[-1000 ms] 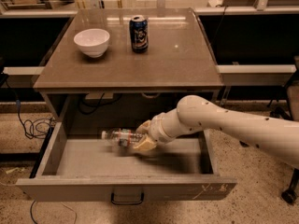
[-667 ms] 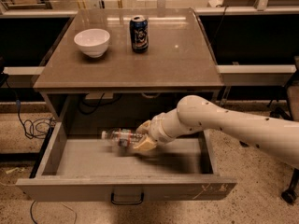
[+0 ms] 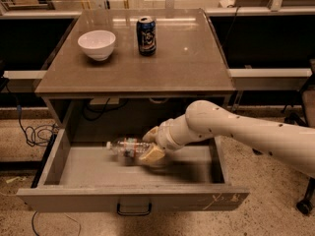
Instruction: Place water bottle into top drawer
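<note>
Camera view: end effector (image 3: 148, 144) in drawer (image 3: 172, 199)

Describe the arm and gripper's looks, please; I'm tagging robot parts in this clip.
The arm is a smooth, rounded, off-white shell with small dark dots along it and no loose cables showing. It narrows through a ringed white wrist to the gripper, which sits inside the drawer at the bottle. Its two fingers are stubby and tan.
</note>
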Controlling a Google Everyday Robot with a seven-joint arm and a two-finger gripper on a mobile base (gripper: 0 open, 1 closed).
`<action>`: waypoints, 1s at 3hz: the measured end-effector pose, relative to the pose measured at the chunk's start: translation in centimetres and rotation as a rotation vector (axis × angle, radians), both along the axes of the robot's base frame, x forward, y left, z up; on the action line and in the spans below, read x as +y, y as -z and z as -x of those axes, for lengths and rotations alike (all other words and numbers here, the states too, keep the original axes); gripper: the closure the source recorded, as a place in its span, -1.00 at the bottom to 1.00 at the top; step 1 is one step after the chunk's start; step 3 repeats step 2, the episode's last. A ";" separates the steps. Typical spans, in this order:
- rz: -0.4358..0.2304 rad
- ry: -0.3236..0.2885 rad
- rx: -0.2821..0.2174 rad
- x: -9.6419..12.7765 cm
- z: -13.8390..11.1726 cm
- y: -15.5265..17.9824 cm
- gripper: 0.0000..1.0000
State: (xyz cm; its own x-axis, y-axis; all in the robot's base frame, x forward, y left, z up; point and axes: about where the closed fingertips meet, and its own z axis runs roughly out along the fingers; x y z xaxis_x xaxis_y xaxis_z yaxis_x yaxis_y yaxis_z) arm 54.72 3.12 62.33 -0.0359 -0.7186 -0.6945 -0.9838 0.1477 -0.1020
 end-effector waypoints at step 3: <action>0.000 0.000 0.000 0.0 0.0 0.0 -1.00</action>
